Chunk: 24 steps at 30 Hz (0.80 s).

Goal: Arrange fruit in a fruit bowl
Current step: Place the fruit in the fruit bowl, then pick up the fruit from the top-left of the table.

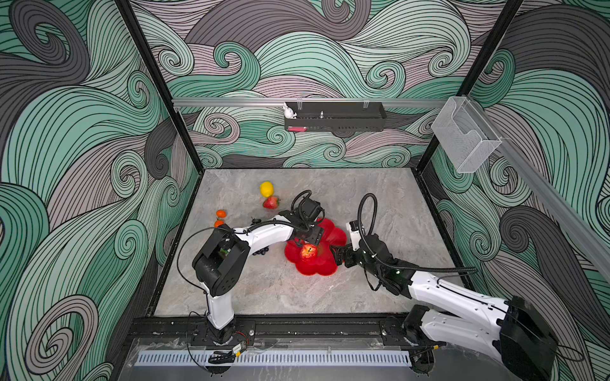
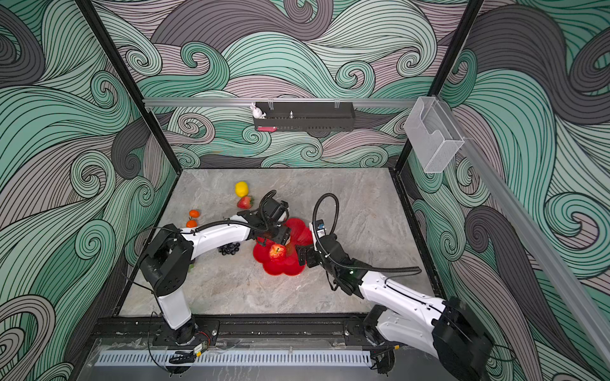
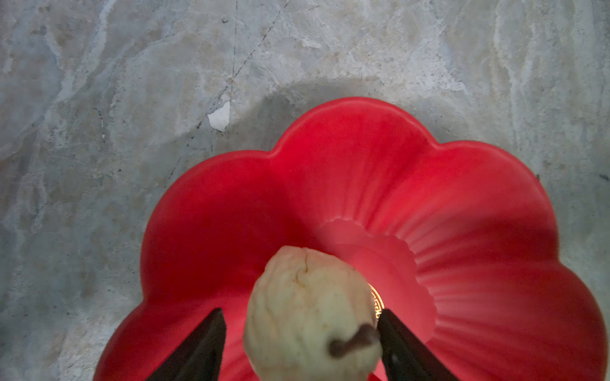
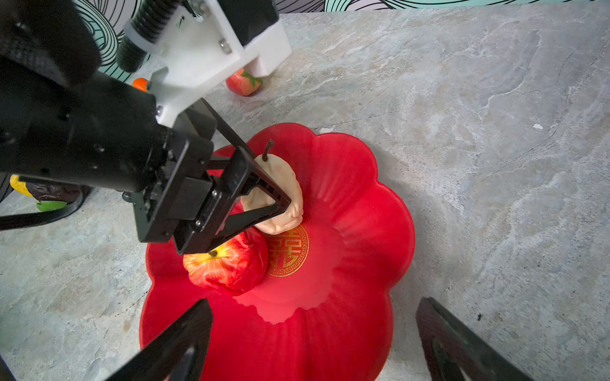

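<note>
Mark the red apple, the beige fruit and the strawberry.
red apple (image 4: 227, 270): right wrist view, on its striped upper side.
beige fruit (image 3: 307, 313): left wrist view, on its wrinkled body.
strawberry (image 1: 270, 203): in a top view, on its red flesh.

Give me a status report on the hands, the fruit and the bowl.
Left hand open around pear, pear down in bowl. Right hand open, empty, over bowl's edge. Apple in bowl; lemon, strawberry, oranges, grapes on table. Nothing blocking the bowl.
</note>
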### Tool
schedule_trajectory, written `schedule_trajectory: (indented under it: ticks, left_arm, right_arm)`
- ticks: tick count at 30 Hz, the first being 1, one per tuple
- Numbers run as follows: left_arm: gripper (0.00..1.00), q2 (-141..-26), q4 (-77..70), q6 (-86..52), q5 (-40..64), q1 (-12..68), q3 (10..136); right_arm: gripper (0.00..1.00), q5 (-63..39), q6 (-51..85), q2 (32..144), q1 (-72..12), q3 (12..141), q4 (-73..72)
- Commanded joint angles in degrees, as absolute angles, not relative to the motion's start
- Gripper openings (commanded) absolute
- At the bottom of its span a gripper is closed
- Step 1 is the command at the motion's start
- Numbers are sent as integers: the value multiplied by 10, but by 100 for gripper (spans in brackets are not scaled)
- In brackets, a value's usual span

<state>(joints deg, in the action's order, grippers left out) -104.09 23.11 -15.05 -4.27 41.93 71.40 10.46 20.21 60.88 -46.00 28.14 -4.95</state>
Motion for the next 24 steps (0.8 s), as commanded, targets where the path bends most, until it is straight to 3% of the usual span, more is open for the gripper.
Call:
schedule_trajectory:
  ticks: [1,18,24]
  left_arm:
    - [77,-1036,230,-157,-38,422,722]
    - [85,-939,256,-160,-10,422,712]
    - [85,-888,271,-177,-73,417,720]
  right_arm:
    - [97,104,208,611,-456,285,-58]
    - [97,114,211,581,-455,280,-48]
    - [97,118,214,555,-454,277,-39]
